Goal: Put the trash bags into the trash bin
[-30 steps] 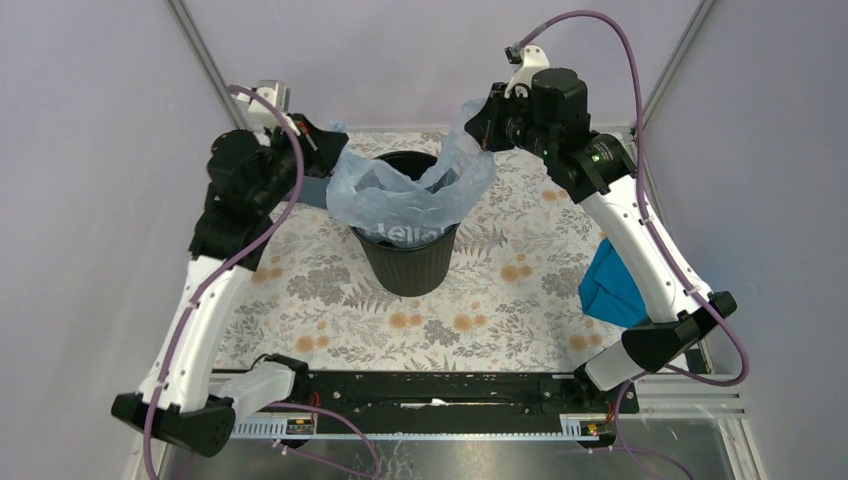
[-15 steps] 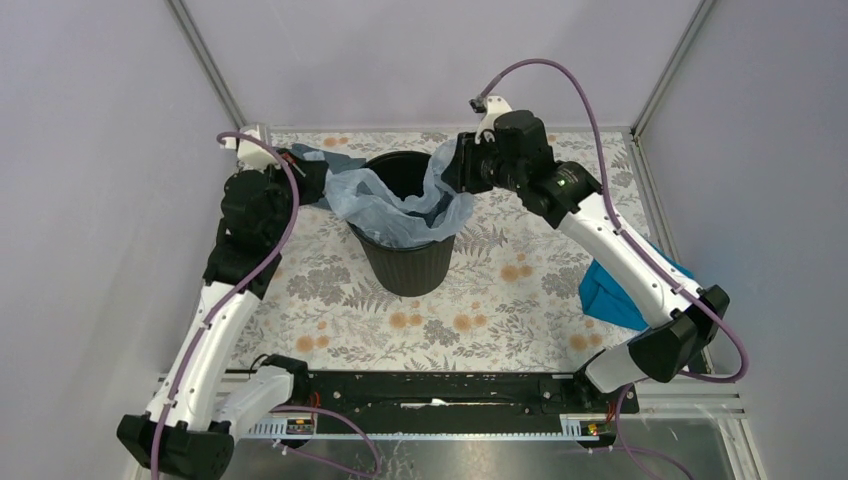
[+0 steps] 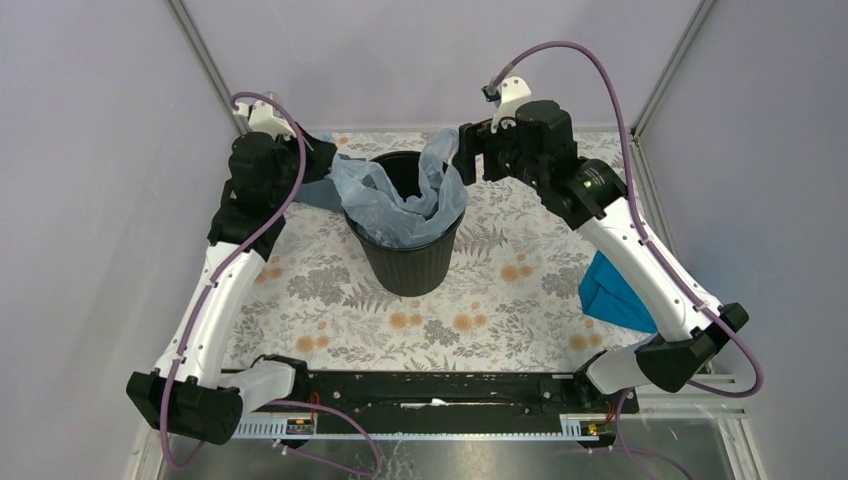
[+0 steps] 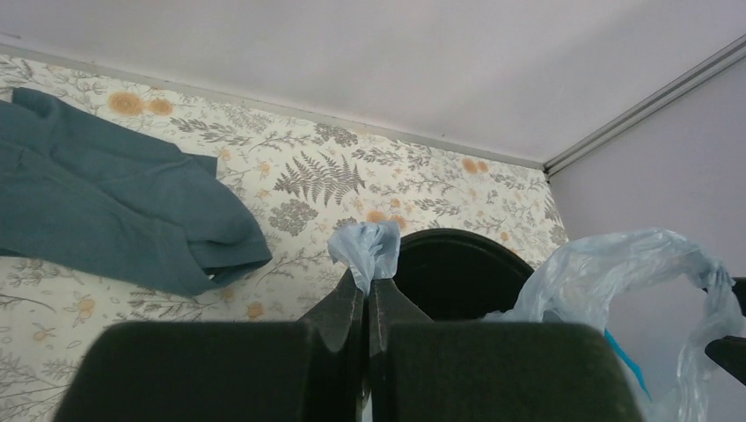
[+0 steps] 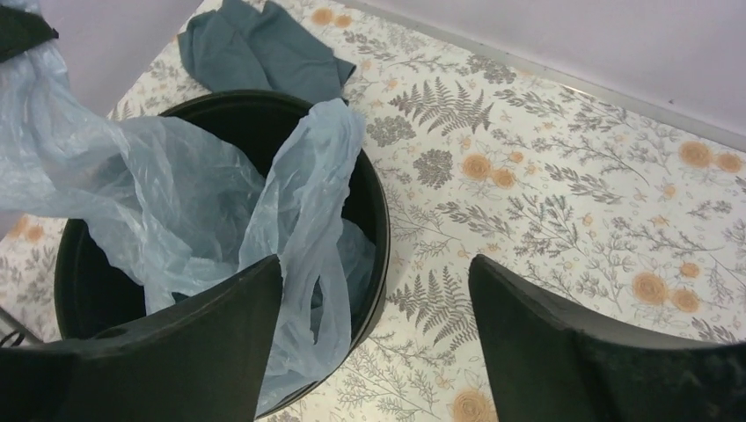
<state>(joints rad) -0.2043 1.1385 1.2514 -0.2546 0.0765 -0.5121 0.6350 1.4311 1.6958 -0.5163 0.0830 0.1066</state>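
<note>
**Bag partly in the bin, one corner held up**

The one trash bag (image 3: pixel 400 200) hangs into and over the rim of the one trash bin (image 3: pixel 405 265). The left end effector (image 4: pixel 364 280) is clamped on a bunched corner; the right end effector (image 5: pixel 376 264) stands apart, holding nothing. The next move is probably to close the right end effector on the bag too. Besides these there is one slate cloth (image 4: pixel 114 211) and one bright blue piece (image 3: pixel 610 290)

Bin (image 3: pixel 405 262) floor under bag (image 3: pixel 385 200)
</note>
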